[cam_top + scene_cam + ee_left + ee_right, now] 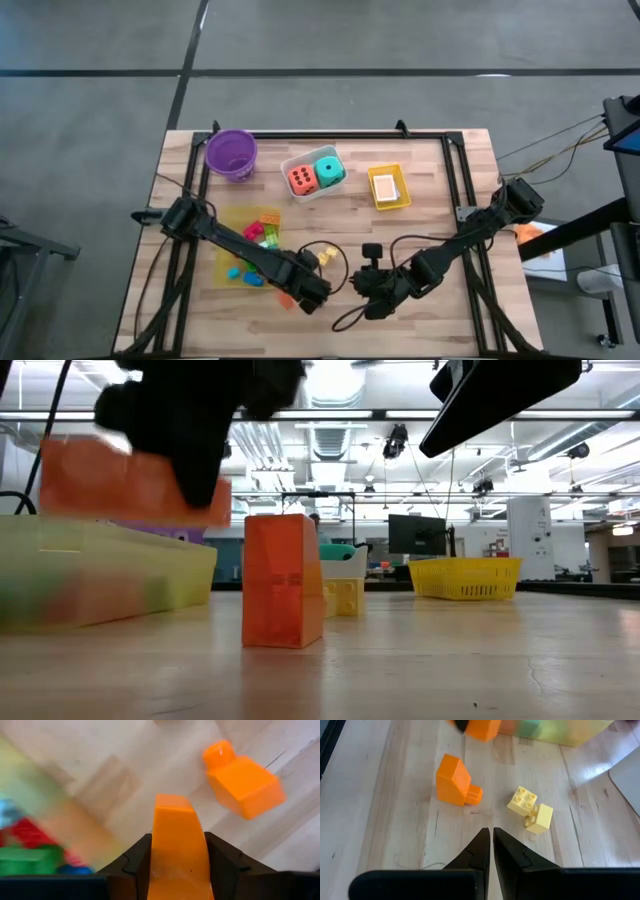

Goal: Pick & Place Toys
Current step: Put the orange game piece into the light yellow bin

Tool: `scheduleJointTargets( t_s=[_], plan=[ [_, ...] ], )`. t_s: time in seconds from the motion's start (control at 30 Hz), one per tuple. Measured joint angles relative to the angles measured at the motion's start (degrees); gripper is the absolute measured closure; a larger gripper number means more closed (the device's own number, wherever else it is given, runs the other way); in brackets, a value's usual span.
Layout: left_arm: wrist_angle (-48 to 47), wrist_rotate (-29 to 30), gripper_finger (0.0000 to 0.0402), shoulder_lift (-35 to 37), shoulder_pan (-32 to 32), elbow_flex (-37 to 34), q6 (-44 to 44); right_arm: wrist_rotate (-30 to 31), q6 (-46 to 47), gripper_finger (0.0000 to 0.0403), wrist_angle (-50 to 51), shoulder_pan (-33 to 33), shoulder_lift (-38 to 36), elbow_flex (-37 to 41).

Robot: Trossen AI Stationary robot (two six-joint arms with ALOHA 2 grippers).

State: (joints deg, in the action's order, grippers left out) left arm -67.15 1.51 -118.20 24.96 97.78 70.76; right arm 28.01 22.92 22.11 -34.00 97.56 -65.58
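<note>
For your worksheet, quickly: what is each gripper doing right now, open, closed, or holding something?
Left gripper: closed on an orange block, lifted off the table.
Right gripper: closed, holding nothing, low over the table.

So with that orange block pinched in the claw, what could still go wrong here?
The left gripper holds its orange block lifted off the table, so a slip could drop it short of the yellow tray. A second orange block and two yellow blocks lie loose just below; a low swing might knock them. The shut right gripper waits nearby, so the arms could crowd each other.
</note>
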Motion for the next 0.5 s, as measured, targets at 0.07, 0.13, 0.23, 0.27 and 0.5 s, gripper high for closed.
scheduleJointTargets(
  t_s=[0.07, 0.13, 0.23, 0.27, 0.5],
  plan=[
    [-4.2, 2.1, 0.0264, 0.8, 0.2, 3.0, -0.7, -0.1, 0.0, 0.0384, 0.0, 0.0, 0.0, 0.0],
    [-8.2, 4.1, 0.0264, 2.1, 0.3, 5.7, -0.8, -0.2, 0.0, 0.0384, 0.0, 0.0, 0.0, 0.0],
    [-13.9, 7.0, 0.0264, 4.8, 0.7, 7.9, -0.1, -1.1, 0.0, 0.0384, 0.0, 0.0, 0.0, 0.0],
    [-15.3, 7.8, 0.0264, 5.9, 0.8, 8.0, 0.4, -1.3, 0.0, 0.0384, 0.0, 0.0, 0.0, 0.0],
    [-20.1, 9.3, 0.0264, 15.4, 0.8, -0.5, 4.1, -1.5, 0.0, 0.0384, 0.0, 0.0, 0.0, 0.0]
  ],
)
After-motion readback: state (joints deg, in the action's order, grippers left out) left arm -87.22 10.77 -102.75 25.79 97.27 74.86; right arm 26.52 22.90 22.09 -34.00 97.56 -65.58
